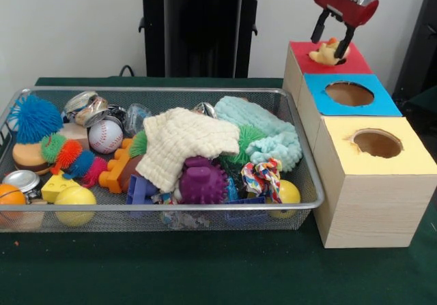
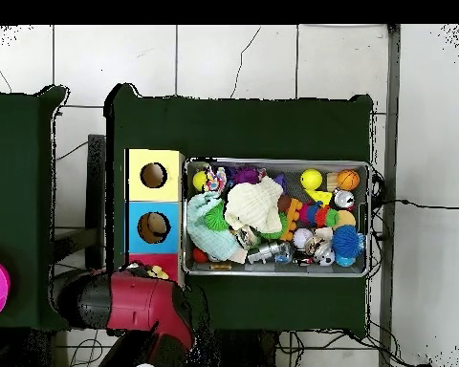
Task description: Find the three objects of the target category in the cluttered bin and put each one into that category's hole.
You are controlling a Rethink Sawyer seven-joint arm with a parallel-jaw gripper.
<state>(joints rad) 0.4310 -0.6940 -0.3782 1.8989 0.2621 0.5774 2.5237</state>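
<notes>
The bin [image 1: 300, 202] fills the left and centre of the front view, on the green table [image 1: 205, 271], heaped with toys: a cream cloth [image 1: 184, 141], a baseball [image 1: 105, 136], a purple spiky ball [image 1: 203, 180], a blue fuzzy ball [image 1: 34, 117]. Just right of it stand three boxes, topped red [image 1: 355, 63], blue [image 1: 382, 104] and yellow [image 1: 416, 158]. At upper right the gripper [image 1: 330, 46] hangs over the red box's hole, jaws apart around a small yellow toy [image 1: 323, 56] lying at the hole.

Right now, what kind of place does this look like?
Probably a robotics lab's sorting test bench: a green-clothed table, a wire-mesh bin heaped with toys, three wooden boxes with holed coloured tops, and a red claw above the red-topped box.
</notes>
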